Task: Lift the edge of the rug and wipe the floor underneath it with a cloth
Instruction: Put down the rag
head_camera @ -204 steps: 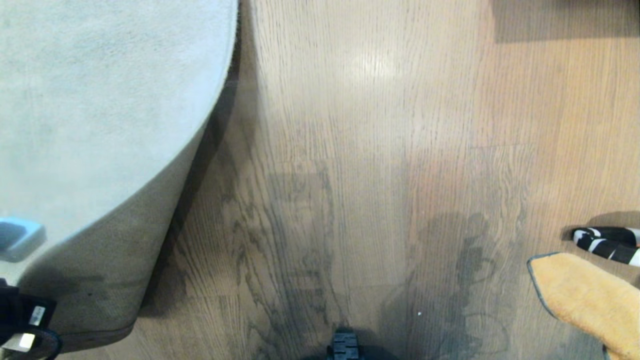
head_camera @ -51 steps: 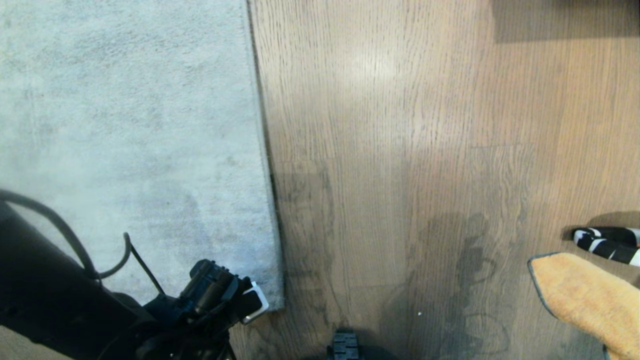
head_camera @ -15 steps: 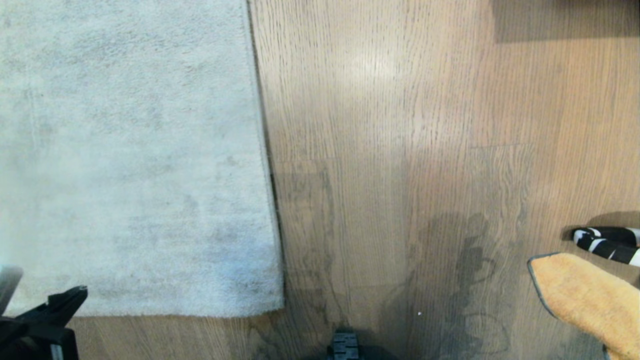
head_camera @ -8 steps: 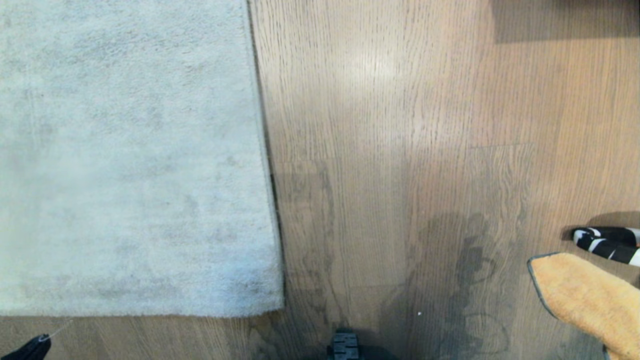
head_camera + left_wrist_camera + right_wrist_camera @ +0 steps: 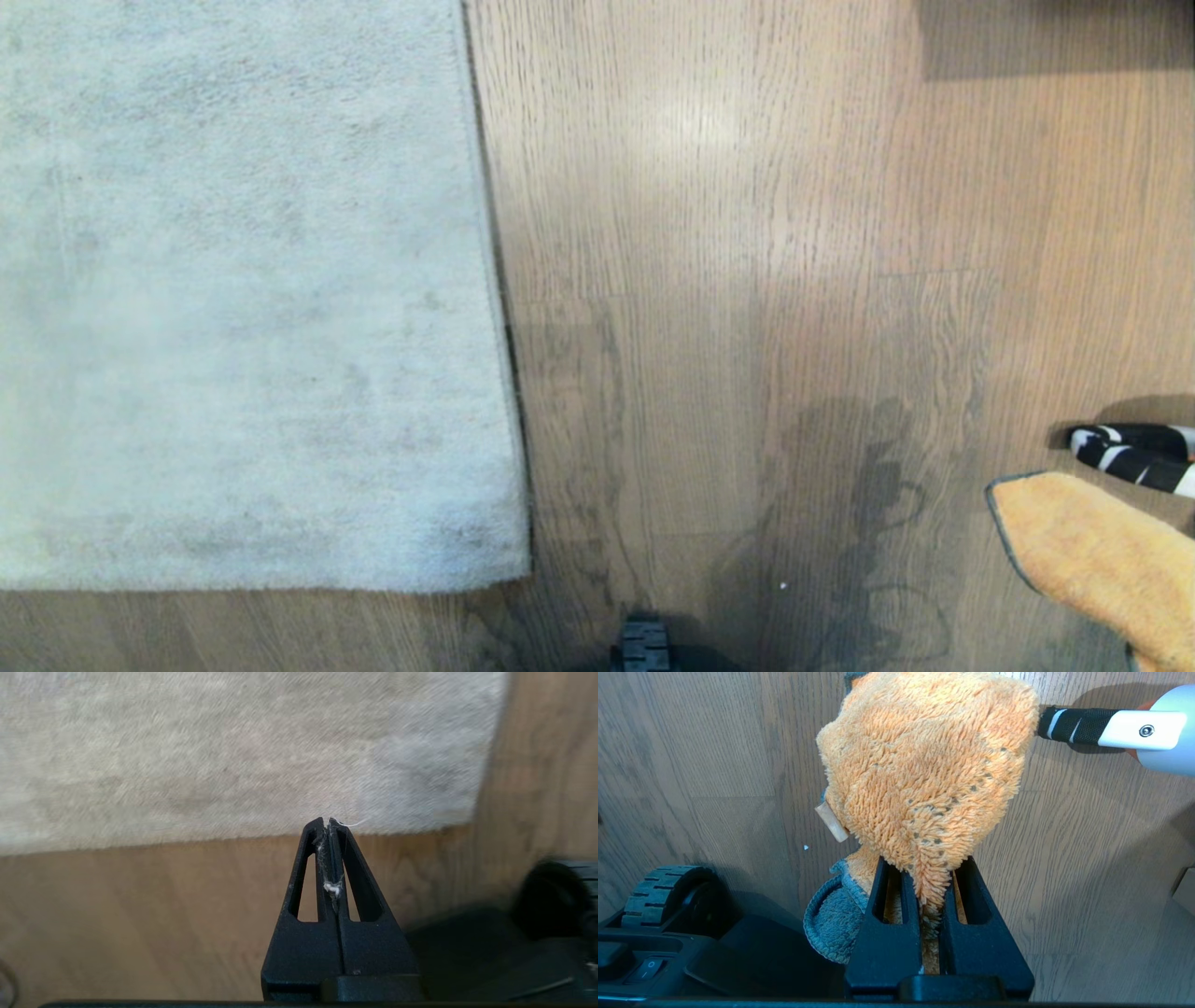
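The pale grey rug lies flat on the wood-grain floor point(image 5: 747, 280). The rug edge point(image 5: 499, 373) runs straight down to a corner point(image 5: 523, 574). In the left wrist view my left gripper point(image 5: 327, 822) is shut, empty but for wisps of lint, and hovers just short of the rug's near border point(image 5: 187, 837). It is outside the head view. My right gripper point(image 5: 924, 868) is shut on the orange fuzzy cloth point(image 5: 924, 765), which hangs at the lower right of the head view as the cloth point(image 5: 1092, 560).
A black-and-white striped tool handle point(image 5: 1130, 453) lies on the floor just beyond the cloth, the same handle point(image 5: 1106, 725) in the right wrist view. My base's wheel point(image 5: 644, 649) shows at the bottom middle. A dark shadow point(image 5: 1055, 37) covers the top right.
The left arm has drawn back out of the head view at the lower left. The rug, lifted much earlier, stays flat. The cloth and right gripper have not moved.
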Robot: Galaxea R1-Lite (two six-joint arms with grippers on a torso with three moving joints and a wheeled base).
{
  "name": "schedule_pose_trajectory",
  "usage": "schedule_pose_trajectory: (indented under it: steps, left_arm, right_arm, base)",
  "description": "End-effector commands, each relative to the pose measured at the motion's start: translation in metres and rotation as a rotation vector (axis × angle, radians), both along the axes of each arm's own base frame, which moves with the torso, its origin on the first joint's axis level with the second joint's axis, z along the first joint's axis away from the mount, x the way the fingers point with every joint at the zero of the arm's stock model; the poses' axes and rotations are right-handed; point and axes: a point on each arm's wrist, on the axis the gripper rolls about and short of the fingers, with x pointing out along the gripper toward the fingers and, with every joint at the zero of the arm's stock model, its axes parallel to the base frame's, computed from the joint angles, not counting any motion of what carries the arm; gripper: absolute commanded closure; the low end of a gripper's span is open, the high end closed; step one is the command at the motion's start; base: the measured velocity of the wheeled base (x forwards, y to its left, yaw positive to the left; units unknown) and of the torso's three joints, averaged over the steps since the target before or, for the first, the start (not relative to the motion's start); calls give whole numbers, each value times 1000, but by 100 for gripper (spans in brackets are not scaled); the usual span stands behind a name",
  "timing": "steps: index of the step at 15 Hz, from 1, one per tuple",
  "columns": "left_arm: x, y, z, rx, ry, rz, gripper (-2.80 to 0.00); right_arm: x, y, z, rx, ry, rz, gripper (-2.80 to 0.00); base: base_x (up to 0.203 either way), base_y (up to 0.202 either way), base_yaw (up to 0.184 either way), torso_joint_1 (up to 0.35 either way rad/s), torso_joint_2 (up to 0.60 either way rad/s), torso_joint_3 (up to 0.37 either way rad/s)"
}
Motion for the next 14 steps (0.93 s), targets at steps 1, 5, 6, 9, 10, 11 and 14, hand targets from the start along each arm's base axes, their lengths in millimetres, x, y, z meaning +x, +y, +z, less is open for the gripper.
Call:
schedule_pose_trajectory:
  steps: [1,5,6,9,10,11,14]
  left_arm:
    - [-11,0,-5,-11,-84,-12,0]
    - [-15,0,-8,-25,-89,-16,0]
    - [-15,0,-8,-25,-90,-15,0]
    - [-15,0,-8,-19,-91,-15,0]
    - [-15,0,-8,-19,-91,-15,0]
    - [-15,0,-8,-20,-91,-15,0]
    - [-15,0,-8,-19,-91,-15,0]
  right_arm:
    - [0,0,0,0,1,0,0]
    - [0,0,0,0,1,0,0]
    - [0,0,0,0,1,0,0]
    - [0,0,0,0,1,0,0]
    - [0,0,0,0,1,0,0]
    - [0,0,0,0,1,0,0]
    - [0,0,0,0,1,0,0]
  base:
    - [0,0,0,0,0,0]
    - [0,0,0,0,0,0]
    - [0,0,0,0,0,0]
    - [0,0,0,0,0,0]
    - [0,0,0,0,0,0]
    - [0,0,0,0,0,0]
    - [0,0,0,0,0,0]
